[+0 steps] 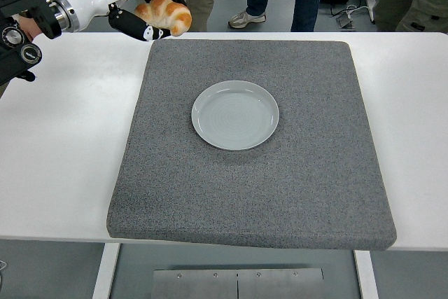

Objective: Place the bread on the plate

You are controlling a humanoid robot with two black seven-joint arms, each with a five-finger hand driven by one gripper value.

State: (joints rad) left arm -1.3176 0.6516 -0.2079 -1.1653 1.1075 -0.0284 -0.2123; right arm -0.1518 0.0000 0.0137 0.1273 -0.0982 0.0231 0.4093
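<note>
A golden croissant-like bread is held in my left hand, whose black-and-white fingers are curled around it. The hand is raised high over the table's far left, above and left of the grey mat's far corner. The pale grey plate sits empty near the middle of the grey mat, well to the right of and nearer than the hand. My right arm is not in view.
The white table shows on both sides of the mat. Several people stand behind the far edge, with legs and shoes visible, and a person's hand at the far left.
</note>
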